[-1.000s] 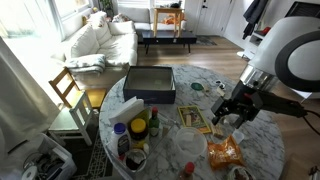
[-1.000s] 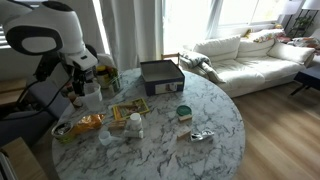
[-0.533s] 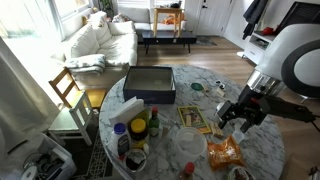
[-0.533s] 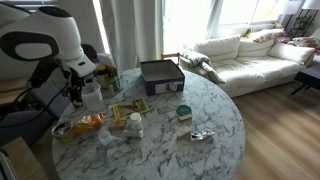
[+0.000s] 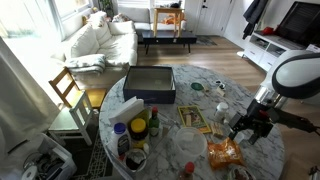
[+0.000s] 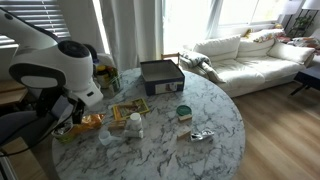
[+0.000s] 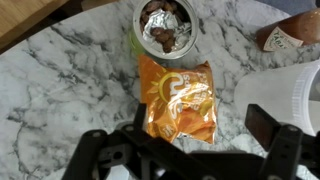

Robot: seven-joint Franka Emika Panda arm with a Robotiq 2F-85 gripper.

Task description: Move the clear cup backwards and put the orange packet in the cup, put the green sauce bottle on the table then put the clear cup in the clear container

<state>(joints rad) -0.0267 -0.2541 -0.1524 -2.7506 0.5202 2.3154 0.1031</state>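
Lowered and drawn outward since the earlier frame, the arm [image 5: 290, 78] is now hung over the marble tabletop [image 7: 60, 80]. The clear cup [image 7: 287, 88] is stood upright just beside the orange packet [image 7: 178, 97], which is laid flat below the claw [image 7: 180, 145]. The claw's fingers are held wide apart above the packet, and nothing is gripped. A foil-lined can [image 7: 163, 25] is set just beyond the packet.

Marble table [image 7: 60, 90], orange packet [image 7: 178, 97], clear cup [image 5: 188, 145], dark tray [image 5: 150, 84]
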